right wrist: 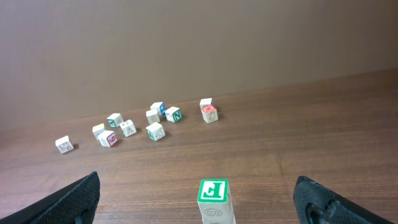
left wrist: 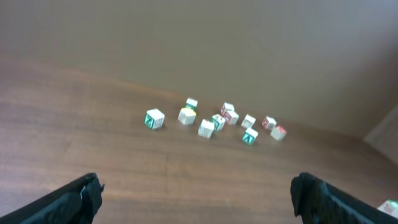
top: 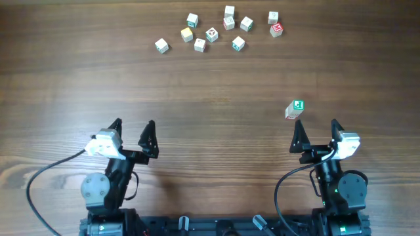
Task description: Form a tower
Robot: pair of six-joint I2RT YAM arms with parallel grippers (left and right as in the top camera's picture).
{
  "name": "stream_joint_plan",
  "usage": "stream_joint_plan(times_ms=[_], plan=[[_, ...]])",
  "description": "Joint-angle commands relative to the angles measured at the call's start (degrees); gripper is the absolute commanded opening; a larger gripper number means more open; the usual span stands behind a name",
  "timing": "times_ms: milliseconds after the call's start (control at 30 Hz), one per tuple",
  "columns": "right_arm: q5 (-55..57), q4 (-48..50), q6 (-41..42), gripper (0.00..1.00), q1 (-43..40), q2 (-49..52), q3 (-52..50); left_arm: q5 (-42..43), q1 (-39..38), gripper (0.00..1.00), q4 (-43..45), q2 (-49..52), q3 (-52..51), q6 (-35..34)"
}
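The tower [right wrist: 213,200] reads "C", a loose cube [right wrist: 176,114] "N".

Upright tower [top: 294,109] of pale cubes, green-marked top, near table's right side.

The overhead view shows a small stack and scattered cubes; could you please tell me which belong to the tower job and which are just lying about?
Belongs to the job: the tower, standing just ahead of the right gripper.
Lying about: the loose cubes scattered at the far side of the table.
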Motion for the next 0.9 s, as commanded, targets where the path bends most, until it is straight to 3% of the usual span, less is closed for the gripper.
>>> stream_joint_plan(times_ms=[0,33,167,500,867], plan=[[0.5,0.1,0.5,1.0,0.1,-0.3,-0.1,-2.4,0.5,1.0,-2.5,-0.8,-2.9,0.3],[0.5,0.1,0.5,1.0,0.1,-0.3,-0.1,-2.5,0.5,1.0,-7.1,-1.5,-2.9,0.3],[0.5,0.1,0.5,1.0,0.1,-0.3,-0.1,-2.5,0.3,1.0,-7.0,-9.5,-2.9,0.3],[0.5,0.1,0.5,1.0,0.1,-0.3,-0.1,-2.5,-4.4,1.0,-7.0,-9.6,-2.9,0.3],[0.5,0.1,0.5,1.0,0.1,-0.3,-0.1,-2.5,-4.3,1.0,-7.0,-9.6,-2.9,0.3]])
